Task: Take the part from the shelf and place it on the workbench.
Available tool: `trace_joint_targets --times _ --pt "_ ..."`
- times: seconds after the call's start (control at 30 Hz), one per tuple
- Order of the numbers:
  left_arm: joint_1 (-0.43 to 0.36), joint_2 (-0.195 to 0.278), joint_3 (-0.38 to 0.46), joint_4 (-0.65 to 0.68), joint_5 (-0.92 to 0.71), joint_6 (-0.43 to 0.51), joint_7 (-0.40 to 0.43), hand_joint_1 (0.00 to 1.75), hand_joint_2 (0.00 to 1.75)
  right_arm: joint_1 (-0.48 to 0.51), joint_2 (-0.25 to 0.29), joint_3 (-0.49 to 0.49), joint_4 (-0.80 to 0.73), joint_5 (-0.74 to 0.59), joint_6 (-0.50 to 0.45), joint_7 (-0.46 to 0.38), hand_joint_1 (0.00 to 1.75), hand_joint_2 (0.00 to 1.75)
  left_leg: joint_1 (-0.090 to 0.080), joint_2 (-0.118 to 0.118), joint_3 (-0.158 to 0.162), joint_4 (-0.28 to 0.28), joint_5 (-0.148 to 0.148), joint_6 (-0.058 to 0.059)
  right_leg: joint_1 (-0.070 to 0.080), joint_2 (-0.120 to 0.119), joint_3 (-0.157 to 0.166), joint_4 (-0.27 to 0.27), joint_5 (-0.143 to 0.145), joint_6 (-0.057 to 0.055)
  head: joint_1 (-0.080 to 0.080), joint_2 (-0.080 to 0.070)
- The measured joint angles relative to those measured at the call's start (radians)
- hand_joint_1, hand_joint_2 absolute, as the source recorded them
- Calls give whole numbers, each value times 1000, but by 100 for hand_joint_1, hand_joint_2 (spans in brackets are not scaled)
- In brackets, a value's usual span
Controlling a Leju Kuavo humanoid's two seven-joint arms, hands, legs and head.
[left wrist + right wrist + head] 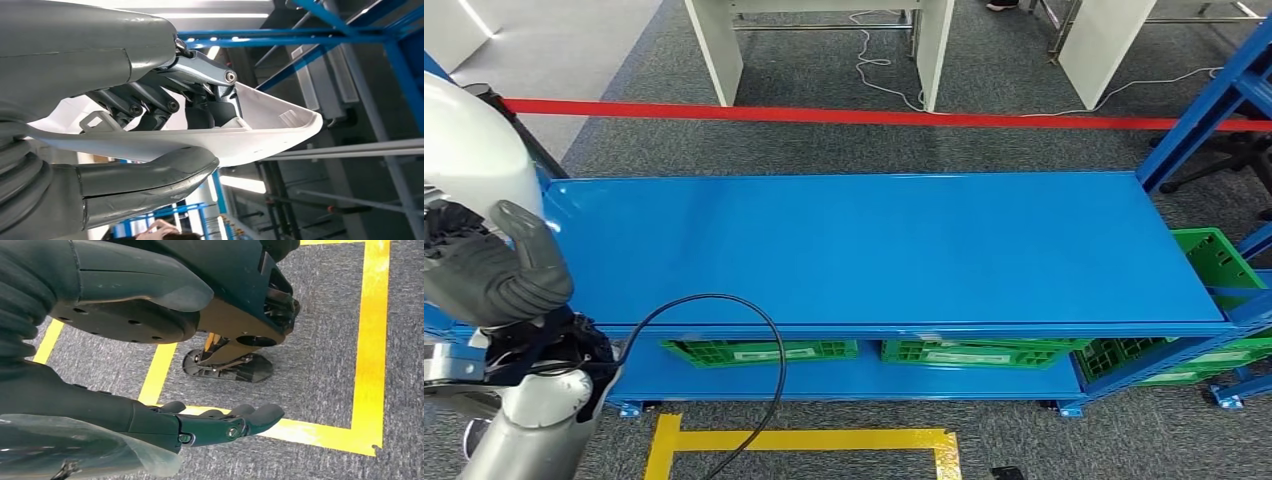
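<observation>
Above the blue workbench (874, 245), white part (260, 135) clamped in left robot hand (150, 130); right robot hand (220, 422) loosely spread, empty

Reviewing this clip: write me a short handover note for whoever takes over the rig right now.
Left hand grips the white part, thumb under it, fingers over it, raised at the robot's left side in the head view.
Right hand hangs open over the grey carpet beside yellow floor tape, holding nothing.
Blue workbench top lies directly ahead, bare.
Done: part is in hand.
Left: set it on the workbench and release.
</observation>
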Motion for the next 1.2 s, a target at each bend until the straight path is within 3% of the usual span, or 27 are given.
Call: trace_joint_targets --times 1.2 --pt "1 24 -16 -65 -8 -1 0 175 175 0 0 0 0 0 12 20 0 175 0 0 0 0 0 0 0 0 0 0 0 0 0 0"
